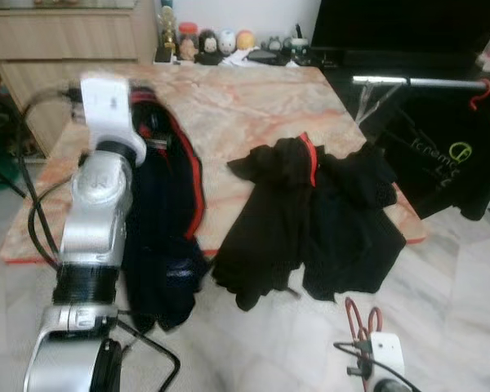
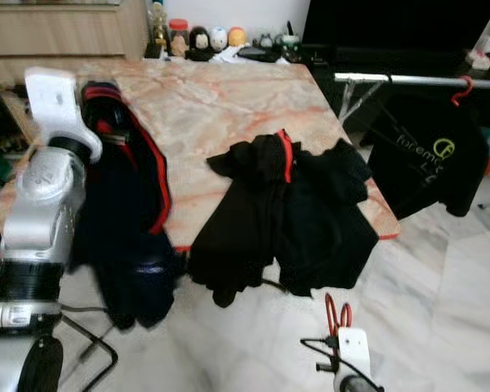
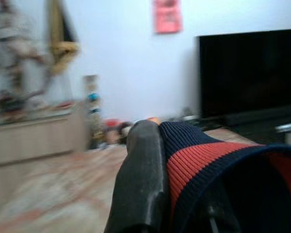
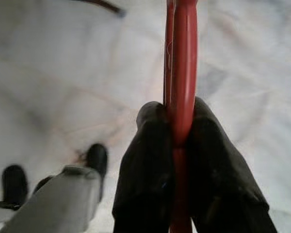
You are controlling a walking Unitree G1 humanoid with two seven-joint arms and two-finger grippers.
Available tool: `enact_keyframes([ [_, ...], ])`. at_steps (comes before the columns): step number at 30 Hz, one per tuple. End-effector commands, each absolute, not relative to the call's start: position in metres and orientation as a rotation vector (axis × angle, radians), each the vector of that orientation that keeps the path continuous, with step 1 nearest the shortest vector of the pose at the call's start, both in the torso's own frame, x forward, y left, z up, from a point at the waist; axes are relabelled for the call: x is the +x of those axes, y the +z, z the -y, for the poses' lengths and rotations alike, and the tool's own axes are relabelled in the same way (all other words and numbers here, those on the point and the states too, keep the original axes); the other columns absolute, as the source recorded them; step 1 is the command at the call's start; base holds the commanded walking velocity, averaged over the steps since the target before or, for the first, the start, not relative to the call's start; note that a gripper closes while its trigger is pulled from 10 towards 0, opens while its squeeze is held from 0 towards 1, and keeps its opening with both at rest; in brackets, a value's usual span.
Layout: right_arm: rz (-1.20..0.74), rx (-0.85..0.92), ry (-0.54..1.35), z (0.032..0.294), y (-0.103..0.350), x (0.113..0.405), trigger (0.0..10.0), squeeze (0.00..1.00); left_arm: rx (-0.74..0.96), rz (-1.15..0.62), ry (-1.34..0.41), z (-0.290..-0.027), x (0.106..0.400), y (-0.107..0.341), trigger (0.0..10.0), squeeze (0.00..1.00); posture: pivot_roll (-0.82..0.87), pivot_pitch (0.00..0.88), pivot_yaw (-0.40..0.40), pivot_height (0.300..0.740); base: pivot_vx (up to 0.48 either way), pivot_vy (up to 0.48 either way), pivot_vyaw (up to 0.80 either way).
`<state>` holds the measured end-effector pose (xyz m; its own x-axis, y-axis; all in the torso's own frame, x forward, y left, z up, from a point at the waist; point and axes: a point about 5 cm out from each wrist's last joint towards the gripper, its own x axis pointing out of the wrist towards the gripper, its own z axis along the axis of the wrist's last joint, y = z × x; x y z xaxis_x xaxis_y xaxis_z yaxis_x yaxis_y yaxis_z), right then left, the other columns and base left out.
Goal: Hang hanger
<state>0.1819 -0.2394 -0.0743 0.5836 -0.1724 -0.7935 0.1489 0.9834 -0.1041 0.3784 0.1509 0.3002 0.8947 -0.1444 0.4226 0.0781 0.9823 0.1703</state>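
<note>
My right gripper (image 4: 179,131) is shut on a red hanger (image 4: 183,73), held low over the floor at the table's near right corner; in the left eye view the red hanger (image 1: 361,318) pokes up from the wrist. My left gripper (image 3: 169,160), raised over the table's left side, is shut on the ribbed red-and-navy edge of a dark navy garment (image 1: 167,220) that hangs down past the table edge. A silver clothes rail (image 1: 425,82) stands at the right, with a black T-shirt (image 1: 441,163) hanging from it on another red hanger (image 1: 479,91).
A black garment (image 1: 310,220) with a red strip at its collar lies spread over the near right of the marble table (image 1: 245,106). Figurines and small items (image 1: 212,45) line the table's far edge. A dark screen and a wooden cabinet (image 1: 57,41) stand behind. Cables (image 1: 147,343) trail on the floor.
</note>
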Motion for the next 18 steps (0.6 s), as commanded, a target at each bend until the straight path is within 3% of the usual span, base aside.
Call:
enact_keyframes([
  [1, -0.928, -0.022, -0.192, 0.238, -0.074, 0.183, 10.0, 0.00, 0.159, 0.516, -0.125, -0.148, 0.382, 0.322, 10.0, 0.00, 0.13, 0.000, -0.065, 0.740, 0.247, 0.000, 0.00],
  [5, -0.926, -0.020, -0.194, 0.237, -0.074, 0.185, 10.0, 0.00, 0.167, 0.558, -0.149, -0.134, 0.393, 0.352, 10.0, 0.00, 0.13, 0.000, -0.063, 0.740, 0.249, 0.000, 0.00],
  [11, -0.926, -0.019, -0.193, 0.237, -0.073, 0.185, 10.0, 0.00, 0.178, 0.566, -0.167, -0.129, 0.397, 0.357, 10.0, 0.00, 0.13, 0.000, -0.060, 0.740, 0.246, 0.000, 0.00],
  [18, -0.931, -0.023, -0.190, 0.238, -0.074, 0.184, 10.0, 0.00, 0.184, 0.403, -0.261, -0.130, 0.398, 0.302, 10.0, 0.00, 0.14, 0.000, -0.067, 0.740, 0.000, 0.000, 0.00],
])
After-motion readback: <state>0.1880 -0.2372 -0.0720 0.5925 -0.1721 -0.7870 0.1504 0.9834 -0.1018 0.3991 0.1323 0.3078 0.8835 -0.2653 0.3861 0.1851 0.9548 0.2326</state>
